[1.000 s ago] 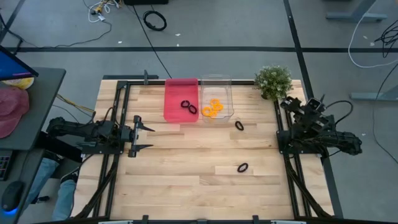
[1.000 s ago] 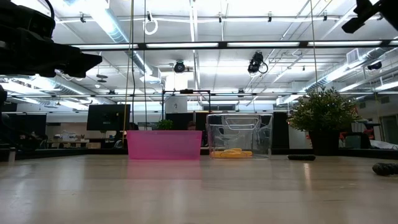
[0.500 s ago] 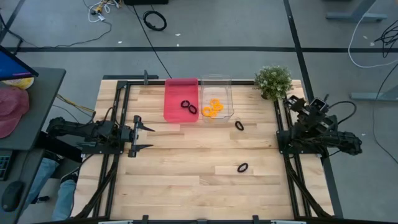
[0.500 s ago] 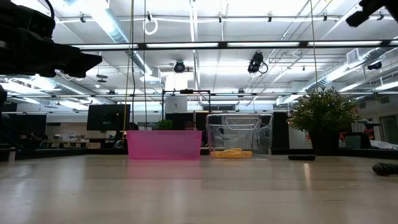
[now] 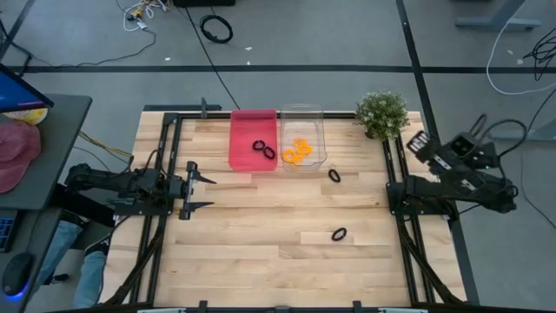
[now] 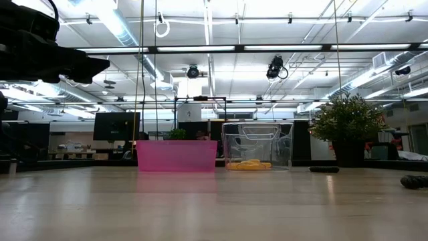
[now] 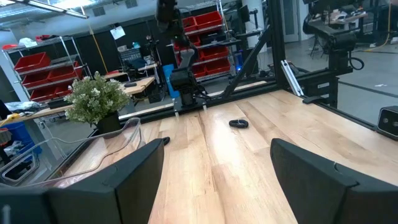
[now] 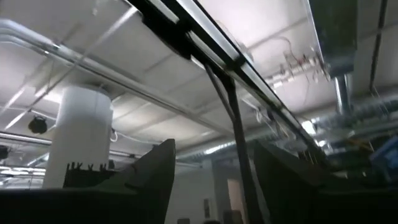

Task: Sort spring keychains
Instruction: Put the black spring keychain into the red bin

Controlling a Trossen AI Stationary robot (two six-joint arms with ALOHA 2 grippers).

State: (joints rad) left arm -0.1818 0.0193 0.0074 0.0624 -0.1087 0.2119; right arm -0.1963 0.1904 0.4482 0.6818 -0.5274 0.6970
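Note:
Two black spring keychains [image 5: 263, 149] lie in the pink bin [image 5: 253, 124], and several orange ones [image 5: 297, 151] lie in the clear bin [image 5: 302, 114]. Two more black keychains rest on the table, one [image 5: 334, 175] close to the clear bin and one [image 5: 339, 234] nearer the table's near edge [image 7: 238, 123]. My left gripper [image 5: 200, 192] hovers open over the table's left part, pointing toward the right. My right gripper [image 5: 416, 143] is open at the table's right edge, raised and pointing up at the ceiling [image 8: 214, 180].
A potted plant [image 5: 381, 114] stands at the far right corner, beside the clear bin. Black frame rails [image 5: 395, 200] run along the table's left and right sides. Bare wood [image 5: 261, 235] lies between the left gripper and the loose keychains.
My right arm has drawn back toward the table's right edge, risen and tipped its gripper upward. Its dark tip has left the upper right corner of the low view. The keychains and the left arm have kept still.

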